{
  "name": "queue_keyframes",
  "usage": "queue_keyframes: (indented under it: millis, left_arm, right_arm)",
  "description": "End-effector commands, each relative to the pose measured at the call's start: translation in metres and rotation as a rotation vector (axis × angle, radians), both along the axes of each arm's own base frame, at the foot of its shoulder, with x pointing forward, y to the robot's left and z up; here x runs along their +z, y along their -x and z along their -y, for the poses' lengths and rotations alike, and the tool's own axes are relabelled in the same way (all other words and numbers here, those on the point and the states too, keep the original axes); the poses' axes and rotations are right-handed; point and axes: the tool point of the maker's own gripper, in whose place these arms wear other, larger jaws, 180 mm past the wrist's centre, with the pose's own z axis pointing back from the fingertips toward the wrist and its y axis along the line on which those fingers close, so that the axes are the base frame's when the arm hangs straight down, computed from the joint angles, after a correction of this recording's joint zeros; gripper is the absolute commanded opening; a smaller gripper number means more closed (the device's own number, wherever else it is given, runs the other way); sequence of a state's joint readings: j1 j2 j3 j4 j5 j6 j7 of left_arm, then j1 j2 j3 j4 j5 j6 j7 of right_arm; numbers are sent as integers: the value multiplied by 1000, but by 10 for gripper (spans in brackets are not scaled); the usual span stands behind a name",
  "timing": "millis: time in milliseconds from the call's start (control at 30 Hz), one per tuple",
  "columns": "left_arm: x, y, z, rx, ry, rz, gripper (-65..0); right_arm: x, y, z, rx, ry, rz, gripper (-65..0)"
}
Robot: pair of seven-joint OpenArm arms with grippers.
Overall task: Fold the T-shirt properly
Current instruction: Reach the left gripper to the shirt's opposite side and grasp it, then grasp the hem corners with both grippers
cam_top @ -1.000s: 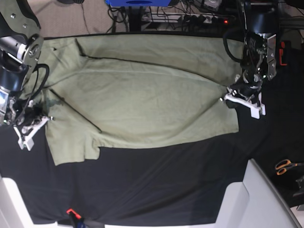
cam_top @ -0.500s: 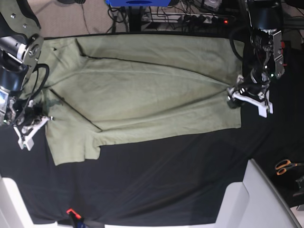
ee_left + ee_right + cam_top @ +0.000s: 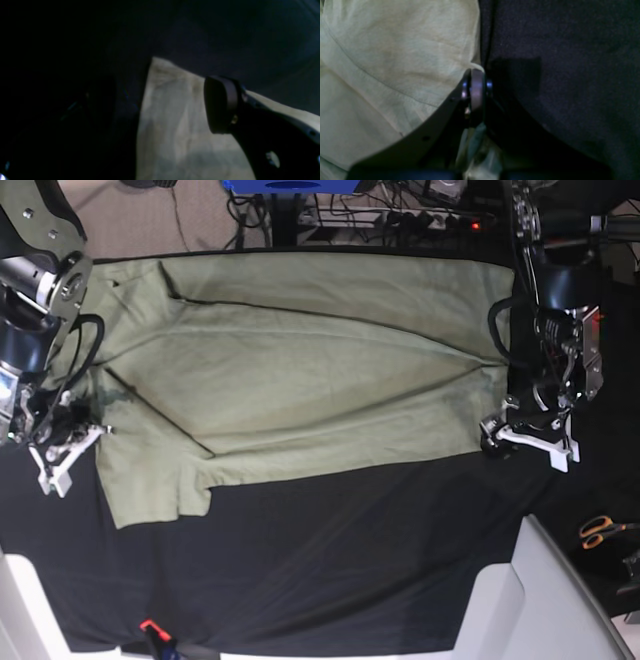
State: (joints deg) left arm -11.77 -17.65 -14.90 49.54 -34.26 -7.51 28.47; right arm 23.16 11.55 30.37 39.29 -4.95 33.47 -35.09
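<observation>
Left jaws (image 3: 160,107) parted, half lost in dark, T-shirt (image 3: 300,370) corner between

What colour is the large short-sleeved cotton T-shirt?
Pale sage green T-shirt, plain, clearest in the base view.

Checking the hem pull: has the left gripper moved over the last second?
Yes. The left gripper moved toward the near table edge, closer to the orange scissors, without dragging the T-shirt hem.

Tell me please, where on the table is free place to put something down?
The black table cloth lies bare between the T-shirt hem and the near white edge. The far half is covered by shirt; scissors lie at the right.
</observation>
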Motion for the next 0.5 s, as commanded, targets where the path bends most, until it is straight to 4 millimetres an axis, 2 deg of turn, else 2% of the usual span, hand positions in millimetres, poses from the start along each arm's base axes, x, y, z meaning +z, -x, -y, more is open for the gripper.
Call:
queue_keyframes:
  millis: [0,33,133,367,400,467]
  left_arm:
    - [13,-15,-7,6,-6,34,-118]
    - [10,-16,-8,14,2,24,-118]
    - [0,-20,10,-48,-3,-14,-118]
    - [-7,-26,39,-126,-27,0,-120]
    - [-7,-25,39,-125,-27,-1,-128]
    - [-12,-20,40,-124,-25,-10,-202]
  right_arm:
    - [14,-15,7,2,11,42,-648]
    - [14,-15,7,2,11,42,-648]
    - [15,-15,7,2,11,44,-648]
    - [15,-15,8,1,12,44,-648]
    - [15,-15,8,1,12,44,-648]
    - [15,-15,8,1,12,44,-648]
